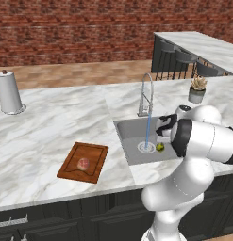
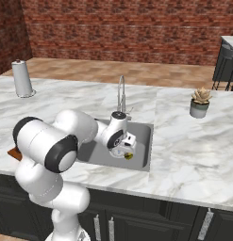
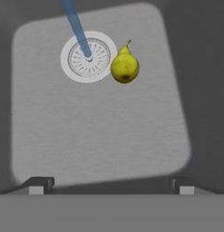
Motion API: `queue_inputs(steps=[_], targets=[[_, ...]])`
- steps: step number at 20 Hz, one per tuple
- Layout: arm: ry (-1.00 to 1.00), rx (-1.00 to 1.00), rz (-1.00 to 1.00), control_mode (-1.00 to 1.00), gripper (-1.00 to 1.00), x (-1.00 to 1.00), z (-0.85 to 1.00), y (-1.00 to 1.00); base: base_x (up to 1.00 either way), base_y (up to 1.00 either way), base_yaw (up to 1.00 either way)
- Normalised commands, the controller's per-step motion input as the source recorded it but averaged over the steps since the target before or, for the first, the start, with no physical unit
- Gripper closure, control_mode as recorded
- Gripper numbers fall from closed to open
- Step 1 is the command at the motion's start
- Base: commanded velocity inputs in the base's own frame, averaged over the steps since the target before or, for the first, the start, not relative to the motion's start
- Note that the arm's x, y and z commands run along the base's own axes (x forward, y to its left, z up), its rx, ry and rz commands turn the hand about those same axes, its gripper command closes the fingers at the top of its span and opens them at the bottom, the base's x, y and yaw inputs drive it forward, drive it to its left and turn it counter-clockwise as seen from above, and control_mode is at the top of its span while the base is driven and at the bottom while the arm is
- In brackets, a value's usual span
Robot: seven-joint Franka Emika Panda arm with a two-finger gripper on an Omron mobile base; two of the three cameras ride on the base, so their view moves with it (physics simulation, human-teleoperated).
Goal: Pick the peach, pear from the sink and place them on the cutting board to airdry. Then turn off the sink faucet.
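The yellow-green pear lies on the floor of the grey sink, right beside the white-ringed drain. It also shows in the basin from both sides, pear and pear. My gripper hangs open over the sink with nothing between its fingers, and the pear is some way ahead of the tips. The pinkish peach rests on the reddish-brown cutting board, left of the sink. Water runs from the chrome sink faucet onto the drain.
A white paper-towel roll stands at the counter's far left. A potted succulent sits right of the sink. Dark bar stools line the far island. My arm's big elbow hangs over the counter's front edge.
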Motion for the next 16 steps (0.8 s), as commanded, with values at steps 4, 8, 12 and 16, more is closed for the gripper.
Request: queue_inputs(steps=[4, 8, 12, 16], targets=[[0.00, 0.00, 0.00, -1.00, -1.00, 0.16, -0.10, -0.12, 0.00, 0.00, 0.00], [0.00, 0.00, 0.00, -1.00, -1.00, 0.19, -0.13, -0.09, 0.00, 0.00, 0.00], [0.00, 0.00, 0.00, -1.00, -1.00, 0.20, -0.14, -0.04, 0.00, 0.00, 0.00], [0.00, 0.00, 0.00, -1.00, -1.00, 0.20, -0.14, -0.01, 0.00, 0.00, 0.00]])
